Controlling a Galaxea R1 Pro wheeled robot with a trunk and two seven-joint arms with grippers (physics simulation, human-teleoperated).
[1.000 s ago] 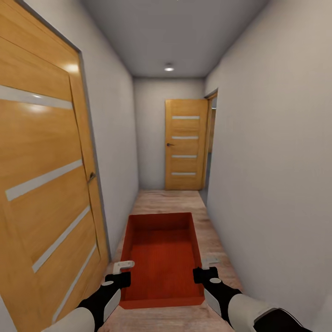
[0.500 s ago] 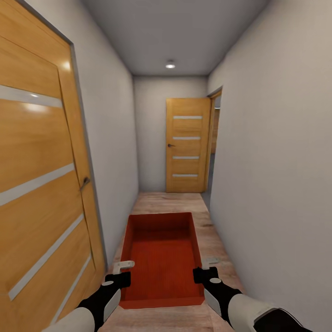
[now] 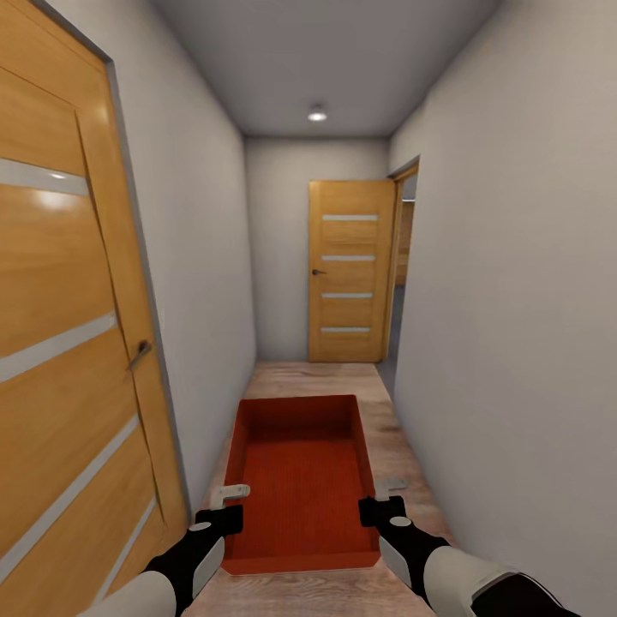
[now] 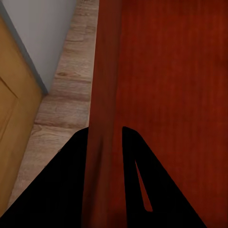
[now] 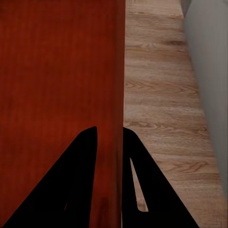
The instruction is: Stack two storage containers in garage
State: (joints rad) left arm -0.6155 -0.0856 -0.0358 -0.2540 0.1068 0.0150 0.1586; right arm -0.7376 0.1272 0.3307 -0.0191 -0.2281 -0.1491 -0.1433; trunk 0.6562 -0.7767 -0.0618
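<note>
An orange-red storage container (image 3: 302, 480) hangs level in front of me above the pale wood-plank floor of a narrow hallway. My left gripper (image 3: 230, 507) is shut on its left wall, and the left wrist view has that thin wall (image 4: 102, 118) pinched between the dark fingers (image 4: 61, 190). At the opposite side my right gripper (image 3: 375, 504) is shut on the right wall (image 5: 114, 95), which passes between its fingers (image 5: 137, 185). The tub's ribbed inside holds nothing. The second container is out of view.
White walls close in on both sides. A honey-brown door (image 3: 68, 343) with pale stripes stands close at my left. Another such door (image 3: 347, 270) closes the hallway's far end, with an open doorway (image 3: 404, 266) beside it on the right wall.
The view has advanced along the hallway: the left door has slid back past me and the far door looks slightly larger. Both grippers keep the same hold on the container.
</note>
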